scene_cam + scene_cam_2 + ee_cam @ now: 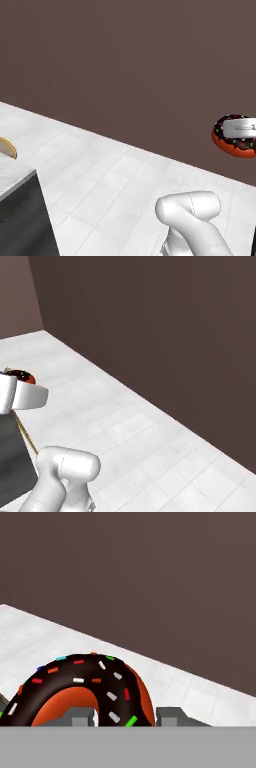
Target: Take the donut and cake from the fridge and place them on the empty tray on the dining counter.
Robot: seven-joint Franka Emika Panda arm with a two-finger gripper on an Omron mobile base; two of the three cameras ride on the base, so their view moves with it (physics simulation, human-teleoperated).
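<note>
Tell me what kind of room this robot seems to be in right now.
Probably an indoor kitchen or dining space, though little shows. There is a white tiled floor, a plain dark brown wall, and the corner of a marble-topped counter. The gripper holds a chocolate-iced donut in mid-air.

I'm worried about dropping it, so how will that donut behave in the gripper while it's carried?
The donut looks held across its ring by the gripper, so it may pivot. Its icing looks glossy, perhaps slippery. If dropped, the round shape would probably roll.
</note>
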